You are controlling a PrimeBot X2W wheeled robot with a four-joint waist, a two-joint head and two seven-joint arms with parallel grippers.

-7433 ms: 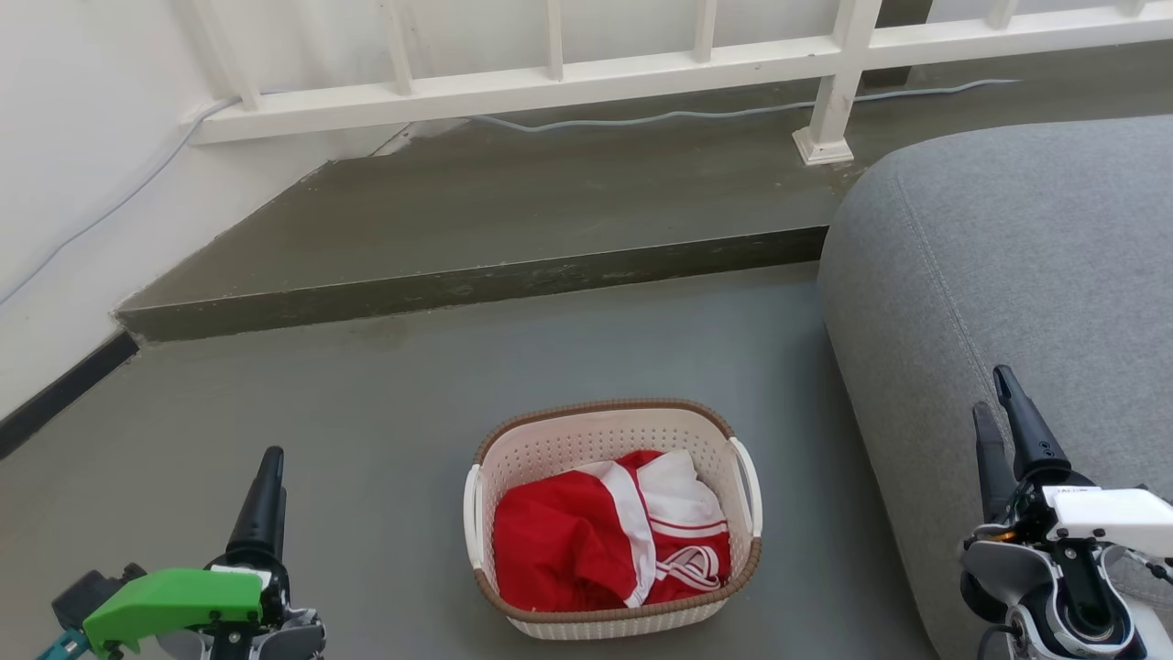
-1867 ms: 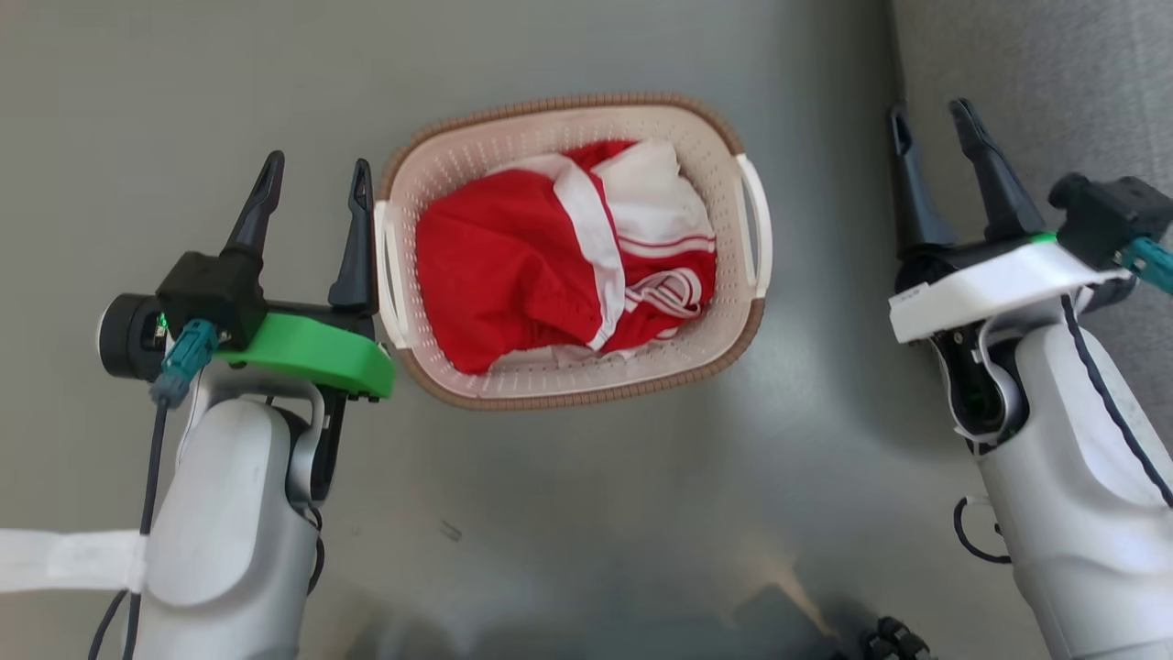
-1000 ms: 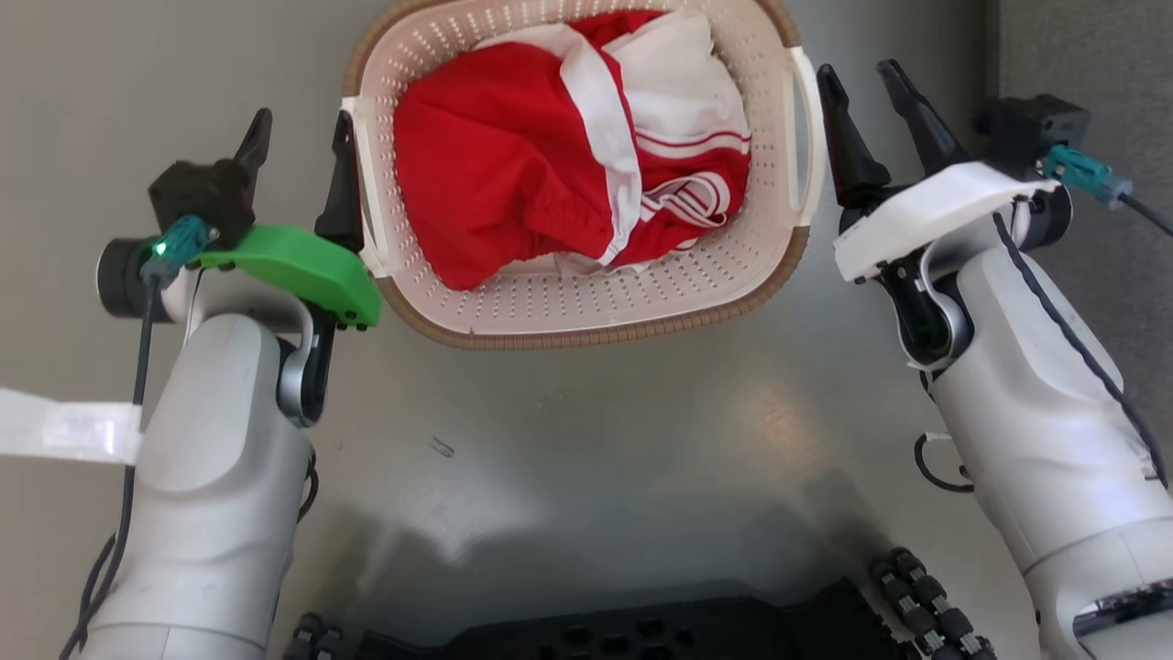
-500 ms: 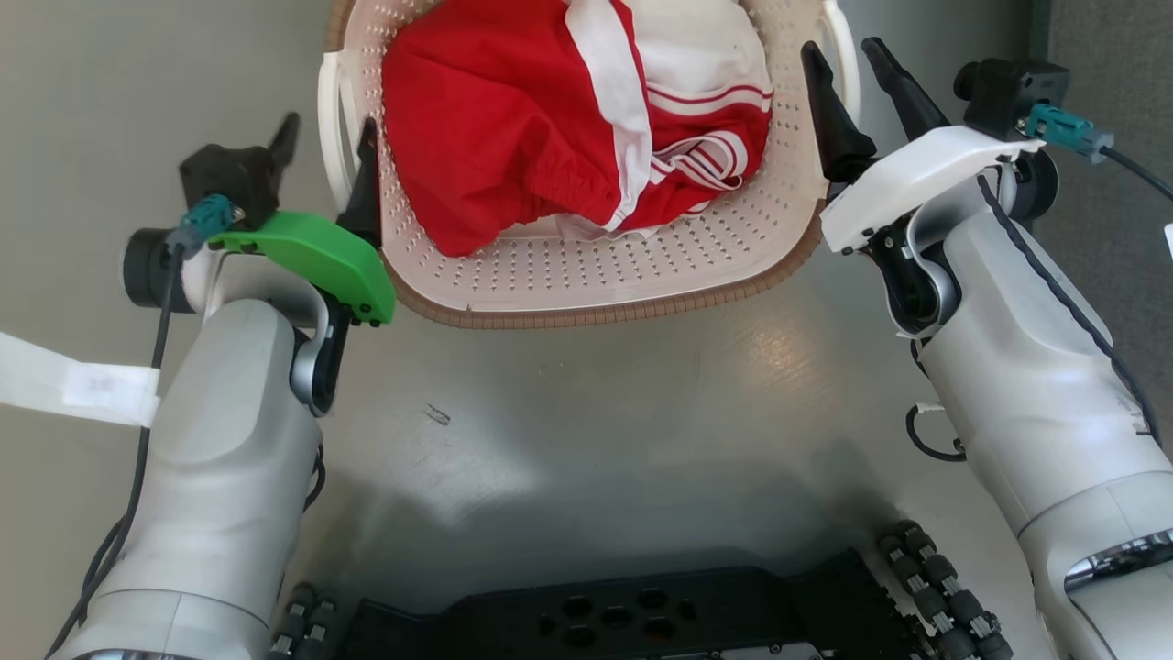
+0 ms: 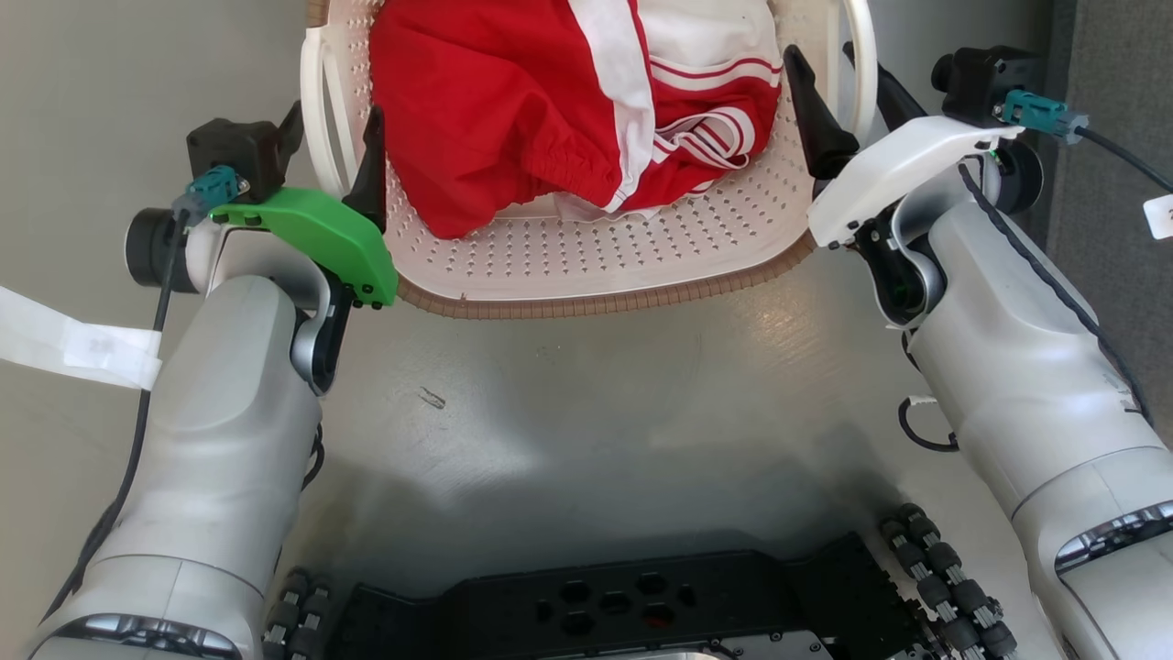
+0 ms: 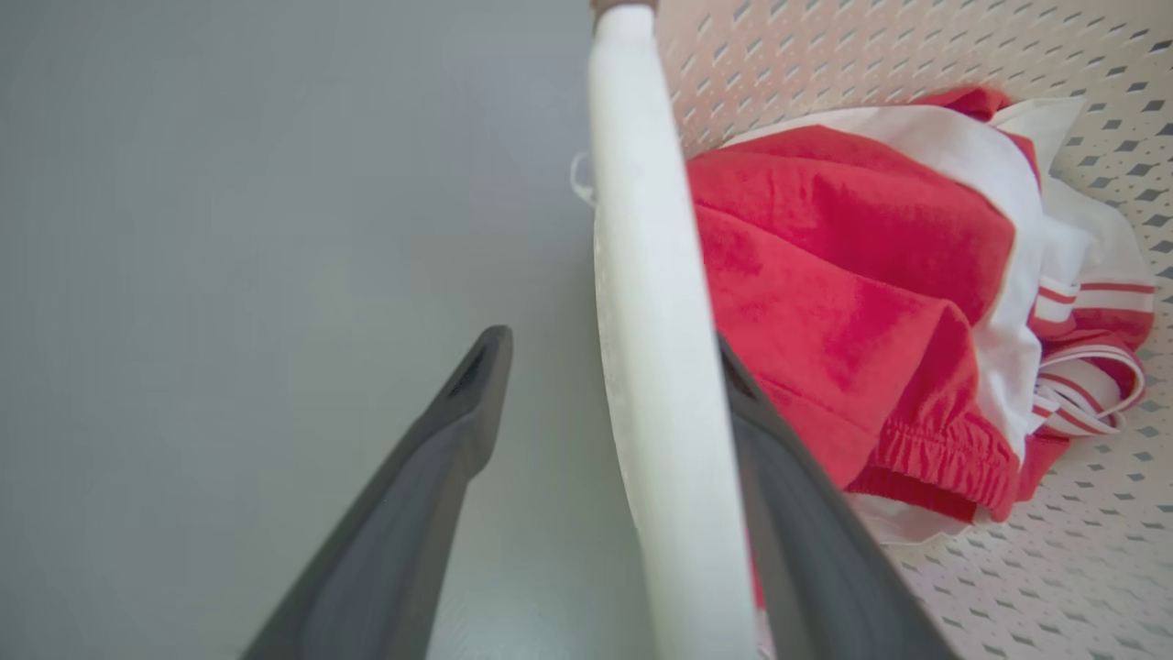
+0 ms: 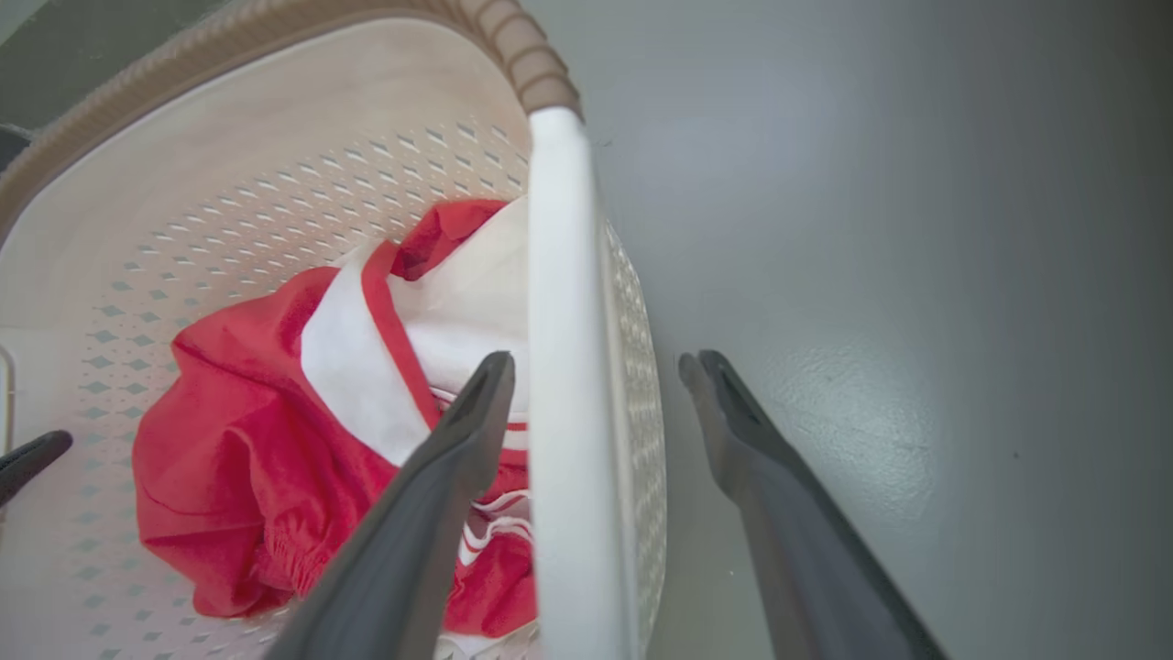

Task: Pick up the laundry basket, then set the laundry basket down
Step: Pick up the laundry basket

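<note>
The laundry basket [image 5: 596, 247], cream and perforated with a brown rim, stands on the grey floor with a red and white garment [image 5: 513, 82] inside. My left gripper [image 5: 334, 119] is open and straddles the basket's left handle [image 5: 316, 110], one finger outside and one inside the wall. In the left wrist view the white handle [image 6: 641, 275] runs between the fingers of the left gripper [image 6: 609, 357]. My right gripper [image 5: 829, 69] is open astride the right handle [image 5: 861, 64]. The right wrist view shows that handle [image 7: 559, 367] inside the right gripper [image 7: 597, 365], nearer the inner finger.
A dark grey sofa [image 5: 1118, 73] borders the right edge. My black base [image 5: 641, 605] with its rollers lies along the bottom. A white strap [image 5: 73, 344] hangs off my left forearm. Bare grey floor [image 5: 586, 412] lies between base and basket.
The head camera has dropped closer to the basket. Both grippers, beside the basket earlier, have come down so that each has a handle between its open fingers.
</note>
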